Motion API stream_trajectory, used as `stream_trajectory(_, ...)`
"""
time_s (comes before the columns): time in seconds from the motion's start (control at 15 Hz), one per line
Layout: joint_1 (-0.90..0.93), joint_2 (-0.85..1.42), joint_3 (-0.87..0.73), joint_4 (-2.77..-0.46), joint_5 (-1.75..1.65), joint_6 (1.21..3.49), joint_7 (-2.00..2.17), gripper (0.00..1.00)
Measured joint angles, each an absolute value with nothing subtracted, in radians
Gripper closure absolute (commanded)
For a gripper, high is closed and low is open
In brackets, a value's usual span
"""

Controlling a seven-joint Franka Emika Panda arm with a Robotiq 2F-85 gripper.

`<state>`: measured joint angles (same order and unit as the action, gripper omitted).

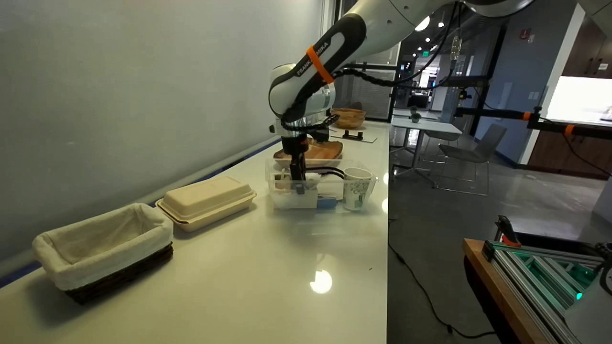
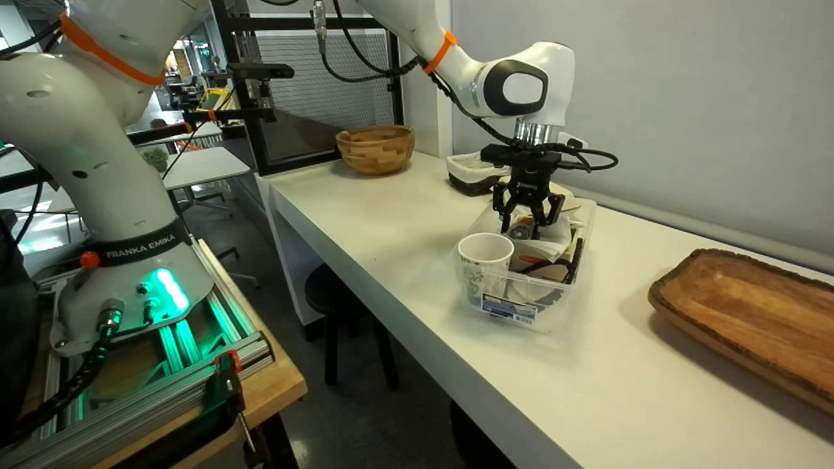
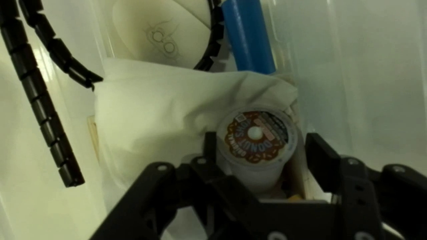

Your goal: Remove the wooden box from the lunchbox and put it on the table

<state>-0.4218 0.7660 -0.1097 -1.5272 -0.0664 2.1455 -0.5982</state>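
The lunchbox [image 1: 269, 173] is a clear plastic container standing on the glossy white table [image 1: 267, 277]; it also shows in an exterior view [image 2: 550, 318] beside the table top [image 2: 365, 208]. Inside it is a pale wooden box [image 1: 307, 200], partly covered by a white tissue [image 3: 150, 106]. A thin wooden wall of the box [image 3: 306, 186] shows in the wrist view. My gripper [image 3: 262, 143] is open and lowered into the lunchbox. Its fingers stand either side of a coffee pod [image 3: 257, 143] and this box wall; the right finger is outside the wall. The gripper shows in both exterior views [image 1: 298, 184] [image 2: 521, 227].
In the lunchbox, a paper cup [image 1: 357, 191] and a blue cylinder [image 3: 248, 36] lie near the wooden box. A beige clamshell tray [image 1: 208, 200] and a white-lined basket [image 1: 105, 243] stand along the wall. A wooden tray [image 2: 736, 299] and wooden bowl [image 2: 376, 150] are also on the table.
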Motion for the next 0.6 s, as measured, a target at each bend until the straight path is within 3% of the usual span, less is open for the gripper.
stream_trajectory(0.6,-0.421,0.748,-0.110,-1.529,-0.066,2.145,-0.596,0.27)
